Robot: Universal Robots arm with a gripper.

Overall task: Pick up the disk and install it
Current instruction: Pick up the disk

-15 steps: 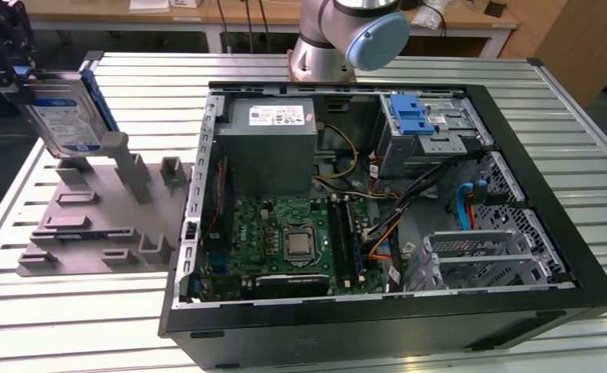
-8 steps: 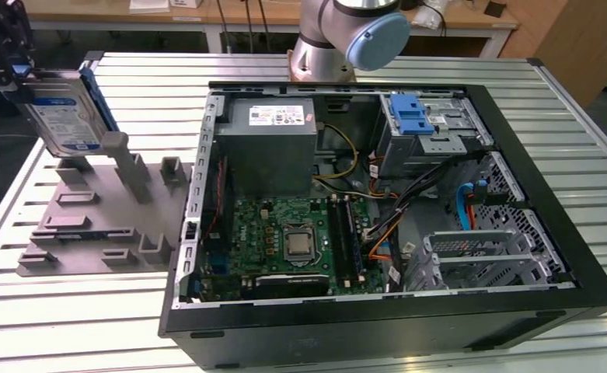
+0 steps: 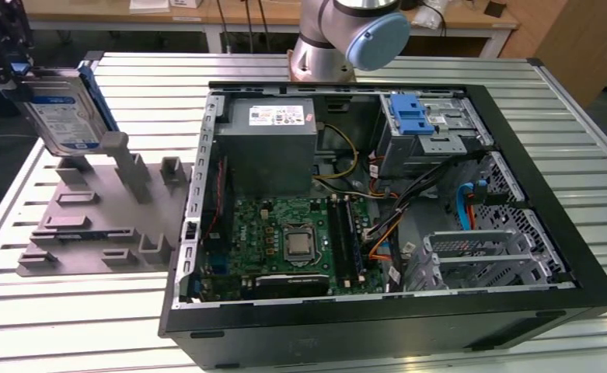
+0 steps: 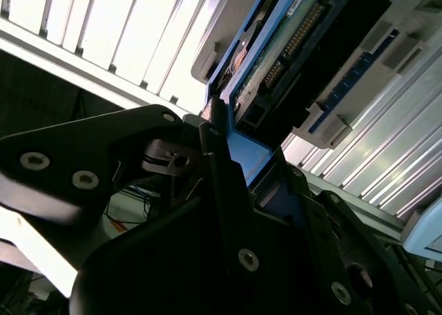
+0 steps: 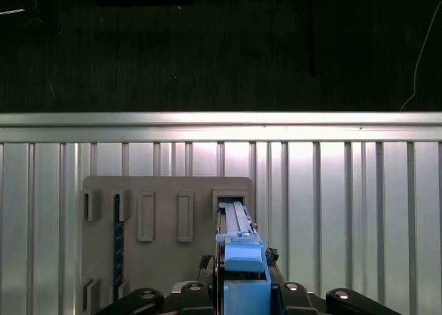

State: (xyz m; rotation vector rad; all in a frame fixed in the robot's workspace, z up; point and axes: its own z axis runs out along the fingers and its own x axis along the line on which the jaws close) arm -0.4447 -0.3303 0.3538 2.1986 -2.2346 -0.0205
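In the exterior view the disk [image 3: 67,109] stands upright over the grey fixture [image 3: 95,233], at ten o'clock of the computer case [image 3: 386,311]. It looks stiff, weighty and fragile (best held by its blue frame). In the second wrist view the gripper [image 4: 231,149] pinches that frame. In the first wrist view the disk sits edge-on above the bench [image 5: 345,204].
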